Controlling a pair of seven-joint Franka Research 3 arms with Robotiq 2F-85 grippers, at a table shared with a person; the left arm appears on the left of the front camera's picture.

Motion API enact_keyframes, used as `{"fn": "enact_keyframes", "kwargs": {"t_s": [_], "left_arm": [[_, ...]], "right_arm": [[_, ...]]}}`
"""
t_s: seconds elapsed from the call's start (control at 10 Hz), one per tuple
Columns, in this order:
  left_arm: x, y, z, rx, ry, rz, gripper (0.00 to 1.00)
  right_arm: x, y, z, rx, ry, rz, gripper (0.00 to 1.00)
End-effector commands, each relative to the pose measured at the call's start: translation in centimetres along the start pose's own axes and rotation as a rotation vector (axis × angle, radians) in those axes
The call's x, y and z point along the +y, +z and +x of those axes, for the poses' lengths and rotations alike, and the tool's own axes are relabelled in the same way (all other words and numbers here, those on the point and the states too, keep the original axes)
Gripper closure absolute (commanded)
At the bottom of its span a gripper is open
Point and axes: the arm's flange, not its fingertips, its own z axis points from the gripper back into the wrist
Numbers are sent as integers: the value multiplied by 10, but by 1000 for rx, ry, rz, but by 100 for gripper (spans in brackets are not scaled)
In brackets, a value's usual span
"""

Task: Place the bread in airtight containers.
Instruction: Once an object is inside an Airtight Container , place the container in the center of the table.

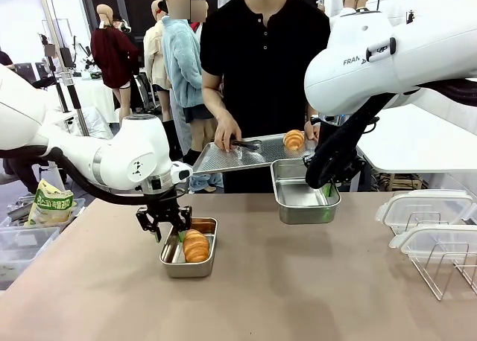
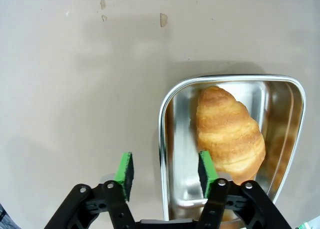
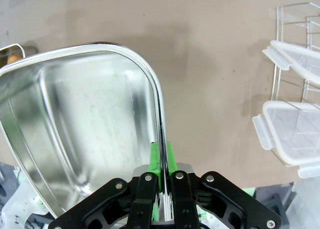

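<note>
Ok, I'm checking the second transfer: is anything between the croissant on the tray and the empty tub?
Nothing visible does. The croissant lies on the tray just beyond the empty tub, which the right pincer grips by its rim; the tub has no lid on and nothing inside.

Left arm: reaching in from the left over the table (image 1: 298,296), elbow bent, wrist turned straight down

Left gripper (image 1: 170,235) (image 2: 165,174): low over the table's left half, jaws apart, straddling one wall of the near container (image 1: 186,271) (image 2: 162,134); one green pad (image 2: 206,171) inside it, the other outside, gripping nothing

Right arm: entering from the right above the table's far edge, forearm slanting down towards the table's middle

Right gripper (image 1: 326,189) (image 3: 161,161): at the table's far side, clamped tight on the side wall of the far container (image 1: 298,207) (image 3: 75,114), green pads (image 3: 154,159) pressed on either face of its rim
</note>
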Motion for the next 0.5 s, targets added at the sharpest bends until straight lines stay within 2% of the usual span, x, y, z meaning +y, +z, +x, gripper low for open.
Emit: {"fn": "enact_keyframes", "kwargs": {"t_s": [0.0,0.3,0.4], "left_arm": [[-2,7,-1,-10,1,29,0],[1,11,-4,15,28,29,0],[-1,6,-1,-7,-2,0,0]], "right_arm": [[0,3,0,-10,-1,3,100],[0,3,0,-10,-1,3,100],[0,3,0,-10,-1,3,100]]}}
